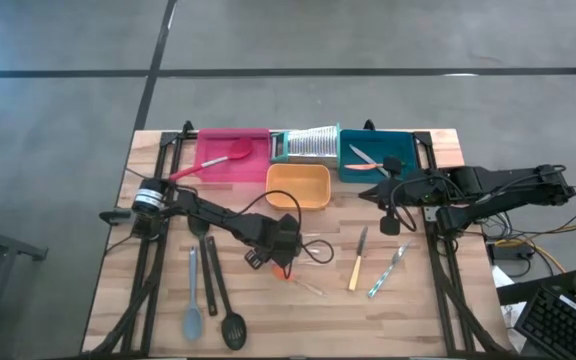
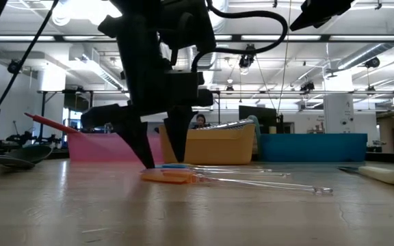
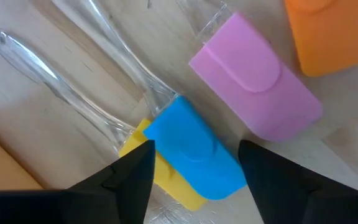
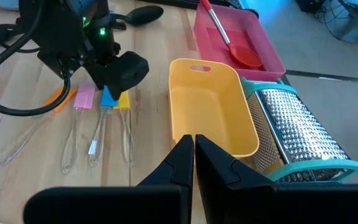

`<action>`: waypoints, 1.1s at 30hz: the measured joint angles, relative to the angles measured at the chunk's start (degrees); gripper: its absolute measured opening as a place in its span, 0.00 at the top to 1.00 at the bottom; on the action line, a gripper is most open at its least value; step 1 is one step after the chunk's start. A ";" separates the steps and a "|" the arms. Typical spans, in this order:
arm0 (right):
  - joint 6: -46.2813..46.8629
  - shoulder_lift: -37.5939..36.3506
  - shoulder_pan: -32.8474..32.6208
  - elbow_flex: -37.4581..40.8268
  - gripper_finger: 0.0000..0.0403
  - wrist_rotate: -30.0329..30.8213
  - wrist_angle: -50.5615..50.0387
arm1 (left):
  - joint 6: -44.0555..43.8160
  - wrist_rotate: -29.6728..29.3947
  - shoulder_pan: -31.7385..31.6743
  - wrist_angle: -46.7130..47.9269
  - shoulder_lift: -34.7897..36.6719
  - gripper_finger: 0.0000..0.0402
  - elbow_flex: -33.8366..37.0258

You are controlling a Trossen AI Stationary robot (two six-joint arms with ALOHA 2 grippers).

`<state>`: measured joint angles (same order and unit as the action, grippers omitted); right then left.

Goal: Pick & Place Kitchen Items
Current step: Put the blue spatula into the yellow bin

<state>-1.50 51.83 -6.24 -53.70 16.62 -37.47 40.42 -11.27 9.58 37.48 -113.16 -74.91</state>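
Four small spatulas lie mid-table; my left gripper [image 3: 194, 165], fingers apart, straddles the blue spatula [image 3: 194, 149]. I judge it light and slippery, best pinched across its soft head. Right gripper [image 4: 194, 163] waits, fingers together.

No text, label, brand, number or sign can be read anywhere: not on the trays, utensils, arms or the desk.
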 joint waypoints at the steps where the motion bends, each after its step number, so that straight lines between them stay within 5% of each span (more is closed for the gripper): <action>1: 0.00 0.00 0.00 0.03 0.98 0.00 0.00 | 0.07 0.00 -0.02 0.02 0.00 0.43 0.00; 16: 0.02 0.00 -0.02 0.36 0.98 -0.02 0.00 | 0.43 -0.77 -0.44 0.54 -0.07 0.97 0.15; 25: 0.02 0.00 0.00 0.36 0.98 -0.02 0.00 | -1.52 -0.81 -0.48 0.03 -0.04 0.99 0.13; 33: 0.02 0.00 -0.01 0.36 0.98 -0.03 0.00 | 0.53 -1.50 0.59 0.48 0.52 0.87 0.11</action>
<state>-1.48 51.83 -6.25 -53.34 16.59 -37.47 40.96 -12.77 10.17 37.96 -112.64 -74.81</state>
